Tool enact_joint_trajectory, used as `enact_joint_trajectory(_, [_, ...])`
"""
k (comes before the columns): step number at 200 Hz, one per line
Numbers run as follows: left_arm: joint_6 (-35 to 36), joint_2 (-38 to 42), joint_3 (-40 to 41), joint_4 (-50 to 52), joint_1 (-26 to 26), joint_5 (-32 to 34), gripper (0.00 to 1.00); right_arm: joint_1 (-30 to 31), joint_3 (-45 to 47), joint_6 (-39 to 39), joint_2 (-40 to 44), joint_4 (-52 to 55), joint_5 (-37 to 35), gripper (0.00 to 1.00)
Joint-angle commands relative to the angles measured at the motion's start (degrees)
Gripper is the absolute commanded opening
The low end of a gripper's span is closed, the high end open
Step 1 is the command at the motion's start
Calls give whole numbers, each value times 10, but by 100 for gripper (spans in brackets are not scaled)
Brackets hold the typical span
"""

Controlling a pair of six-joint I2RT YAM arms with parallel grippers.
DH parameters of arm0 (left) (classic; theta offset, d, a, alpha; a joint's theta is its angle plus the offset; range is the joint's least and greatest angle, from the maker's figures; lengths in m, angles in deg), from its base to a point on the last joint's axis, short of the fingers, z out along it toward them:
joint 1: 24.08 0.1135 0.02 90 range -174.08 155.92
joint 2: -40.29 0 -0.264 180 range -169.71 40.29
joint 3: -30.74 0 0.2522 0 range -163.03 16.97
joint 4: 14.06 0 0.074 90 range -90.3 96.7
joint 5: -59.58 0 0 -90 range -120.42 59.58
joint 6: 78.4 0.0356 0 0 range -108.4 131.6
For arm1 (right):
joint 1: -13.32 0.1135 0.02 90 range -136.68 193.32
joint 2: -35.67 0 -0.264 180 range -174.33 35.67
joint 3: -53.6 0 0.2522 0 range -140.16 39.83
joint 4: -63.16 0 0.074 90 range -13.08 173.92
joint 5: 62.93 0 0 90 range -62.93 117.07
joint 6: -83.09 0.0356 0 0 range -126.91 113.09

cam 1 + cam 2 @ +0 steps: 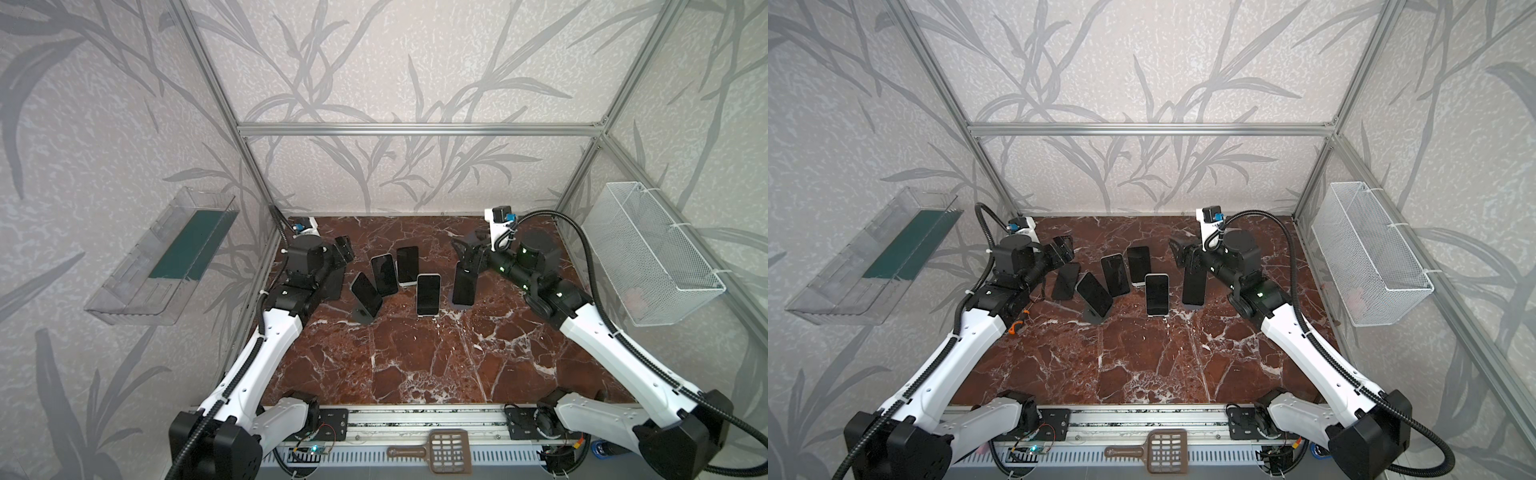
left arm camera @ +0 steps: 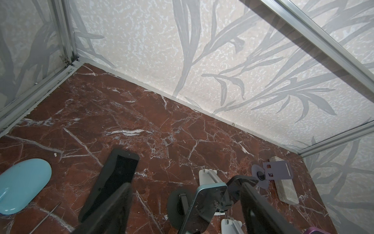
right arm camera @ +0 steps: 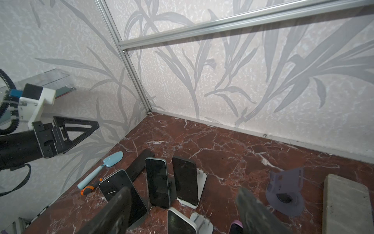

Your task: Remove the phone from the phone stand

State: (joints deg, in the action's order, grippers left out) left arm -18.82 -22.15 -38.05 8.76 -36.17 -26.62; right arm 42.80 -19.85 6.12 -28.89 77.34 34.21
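Phone (image 1: 463,286), dark, leans upright on a purple stand (image 1: 460,306) at the right end of a row of propped phones on the marble table (image 1: 415,365). The right gripper (image 1: 461,251) hovers just behind the phone's top edge, jaws wide apart and holding nothing. In the right wrist view only the phone's top corner shows, low between the fingers (image 3: 113,208). The left gripper (image 1: 1064,246) hangs at the row's other end, also spread wide and empty, near a flat phone (image 1: 1066,281). An empty stand (image 3: 285,192) sits beside a grey block (image 3: 344,204).
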Motion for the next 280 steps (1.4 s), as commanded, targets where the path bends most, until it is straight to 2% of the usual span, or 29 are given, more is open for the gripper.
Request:
enact_joint_trajectory(1, [3,27,-7,1,-6,46,84,27,8,-22,11,14,-1,83])
enact_joint_trajectory(43, [-2,40,0,-7,-6,55,84,132,-4,-65,-22,23,-39,90])
enact_joint_trajectory(54, [-4,43,2,-6,-6,59,84,158,3,-61,-25,12,-85,91])
enact_joint_trajectory(72, [-18,50,9,-17,-6,58,84,200,22,-34,-26,-8,-206,92])
enact_joint_trajectory(95, [-30,56,20,-47,-6,13,84,254,41,-28,-27,-38,-322,92])
enact_joint_trajectory(106, [-36,56,21,-55,-6,-13,84,270,41,-23,-29,-39,-356,92])
enact_joint_trajectory(142, [-69,56,23,-71,-6,-61,82,280,28,-44,-37,-6,-326,92])
enact_joint_trajectory(179, [-81,50,26,-89,-15,-95,78,280,51,-24,-4,12,-392,93])
enact_joint_trajectory(199, [-65,46,17,-69,-29,-81,77,279,62,-14,-1,22,-405,93])
enact_joint_trajectory(222, [-45,48,12,-44,-55,-29,77,279,80,-35,7,9,-390,93])
enact_joint_trajectory(251, [-35,55,10,-32,-70,5,78,279,88,-127,11,-32,-237,97])
enact_joint_trajectory(280, [-27,64,17,-38,-70,19,79,279,43,-157,-43,-24,-128,100])
